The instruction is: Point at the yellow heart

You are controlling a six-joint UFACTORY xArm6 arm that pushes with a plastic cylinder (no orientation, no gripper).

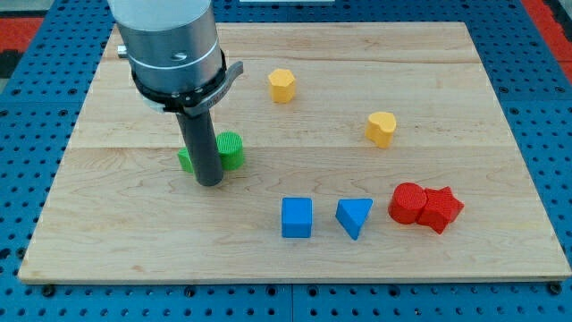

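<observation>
Item: wooden board on a blue pegboard surround, 1 arm, 8 blocks.

Arm: grey cylinder body at the view's upper left, ending in a dark rod. My tip rests on the board at the view's left. There are no jaws to part or close; the rod grips nothing.

Blocks at the tip: 2 green blocks. A ribbed green cylinder sits just to the view's right of the rod; a second green block, shape unclear, peeks out at the rod's left. Whether the rod touches either cannot be told.

Task block: yellow heart, right of centre, standing alone, well apart from the tip.

Other blocks: yellow hexagon near the view's top centre; blue cube and blue triangle side by side toward the bottom; red cylinder touching a red star at lower right.

Status, judged: pointing not yet done.

Risks, judged:
1. A straight sweep rightward would drag the green cylinder along.
2. The 2 yellow blocks look alike; stopping at the hexagon would be an error.
3. Overshoot would shove the heart instead of pointing at it.
</observation>
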